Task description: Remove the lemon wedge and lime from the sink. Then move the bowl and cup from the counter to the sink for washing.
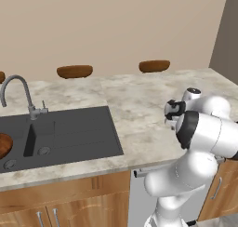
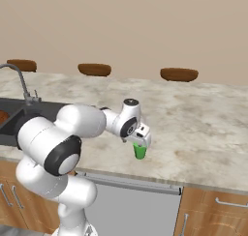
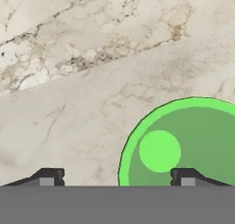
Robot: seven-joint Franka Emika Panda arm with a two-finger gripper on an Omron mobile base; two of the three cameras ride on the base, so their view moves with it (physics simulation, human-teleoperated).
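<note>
Gripper (image 2: 140, 146) poised over green cup (image 2: 140, 152) near worktop's front edge, jaws wide, nothing gripped. One fingertip (image 3: 187, 176) sits over cup's inside, other off to the side. Risk: closing off-centre could tip cup or pinch rim only. Bowl (image 1: 3, 144) already in sink (image 1: 69, 133).

One green cup (image 2: 140, 152), one wooden bowl (image 1: 3, 144) in one sink (image 1: 79, 133), one faucet (image 1: 18, 93), three brown stool tops (image 2: 179, 74) beyond one worktop (image 2: 203, 128).
</note>
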